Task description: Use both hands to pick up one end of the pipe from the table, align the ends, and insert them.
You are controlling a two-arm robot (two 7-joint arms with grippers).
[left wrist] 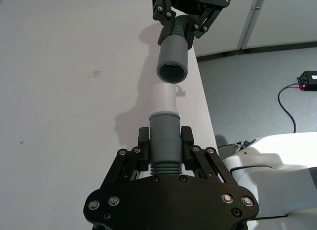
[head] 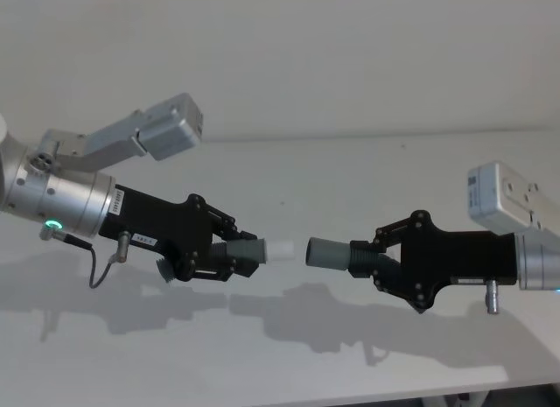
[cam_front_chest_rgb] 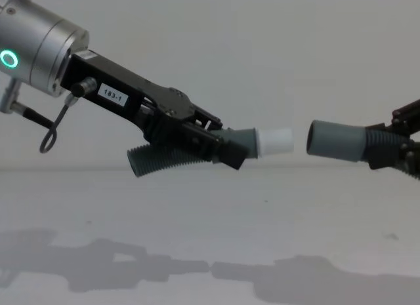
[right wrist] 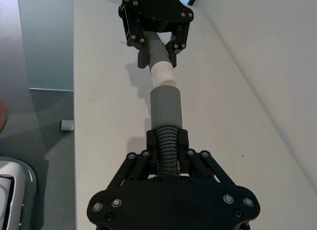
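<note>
- My left pincer (cam_front_chest_rgb: 220, 147) is clamped on the cuff of the plug piece (cam_front_chest_rgb: 190, 151), its white tip (cam_front_chest_rgb: 274, 141) pointing at the open cuff (cam_front_chest_rgb: 335, 140), both held above the table (cam_front_chest_rgb: 197, 213).
- A small gap separates tip and cuff; the left wrist view shows them nearly coaxial.
- My right pincer (head: 385, 258) grips the ribbed hose behind that cuff.
- I judge the 2 ends should meet squarely: level the tilted tip first, then push straight along the cuff's axis.
</note>
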